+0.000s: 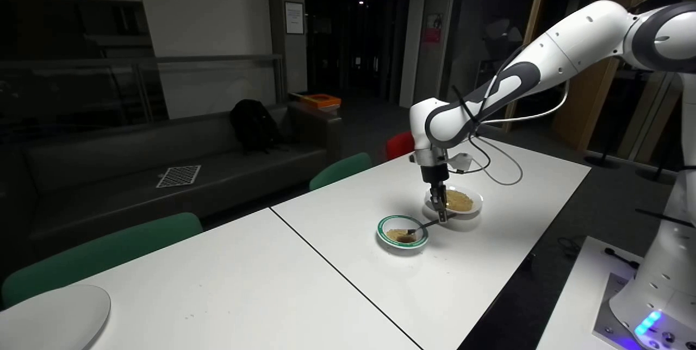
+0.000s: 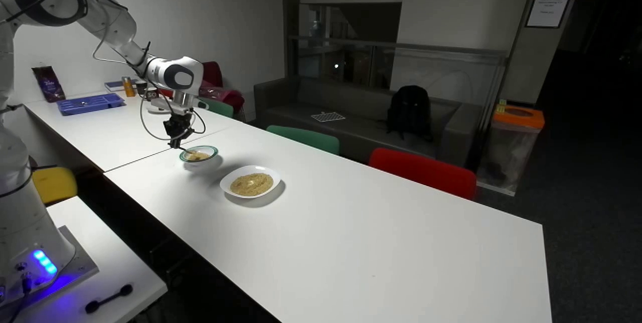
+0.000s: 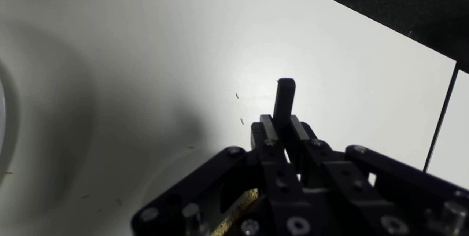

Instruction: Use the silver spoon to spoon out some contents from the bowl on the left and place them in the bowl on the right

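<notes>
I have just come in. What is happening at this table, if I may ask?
A robot arm holds a spoon in its gripper. The spoon's far end is in or just over the green-rimmed bowl, where pale tan food lies. The white bowl nearby holds similar food. Probably the arm should move some food there; whether the spoon carries any, I cannot tell.
</notes>
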{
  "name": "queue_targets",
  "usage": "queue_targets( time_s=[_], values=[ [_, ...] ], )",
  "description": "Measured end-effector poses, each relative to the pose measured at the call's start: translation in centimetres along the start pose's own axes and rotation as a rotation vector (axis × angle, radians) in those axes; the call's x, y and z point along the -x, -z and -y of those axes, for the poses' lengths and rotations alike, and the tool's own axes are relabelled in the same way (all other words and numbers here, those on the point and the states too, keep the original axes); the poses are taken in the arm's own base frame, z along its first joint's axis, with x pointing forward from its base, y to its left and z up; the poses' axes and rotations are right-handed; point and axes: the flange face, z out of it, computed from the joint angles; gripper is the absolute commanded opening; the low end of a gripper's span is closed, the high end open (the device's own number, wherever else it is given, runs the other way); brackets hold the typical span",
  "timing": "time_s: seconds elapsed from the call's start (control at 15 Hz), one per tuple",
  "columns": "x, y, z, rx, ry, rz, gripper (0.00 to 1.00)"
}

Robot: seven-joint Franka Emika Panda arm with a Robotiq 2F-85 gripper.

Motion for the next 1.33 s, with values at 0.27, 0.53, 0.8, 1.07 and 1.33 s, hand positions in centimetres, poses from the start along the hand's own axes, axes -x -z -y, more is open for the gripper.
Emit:
queue_targets(
  time_s=[0.27, 0.53, 0.8, 1.07, 1.33],
  values=[
    [0.4, -0.1, -0.1, 0.006, 0.048, -0.019, 0.03],
    [0.2, -0.5, -0.3, 0.026, 0.091, -0.070, 0.03],
    [0.3, -0.9, -0.4, 0.050, 0.120, -0.111, 0.03],
    [0.8, -0.7, -0.5, 0.091, 0.143, -0.134, 0.03],
    [1.4, 0.9, -0.3, 0.133, 0.163, -0.174, 0.03]
  ],
)
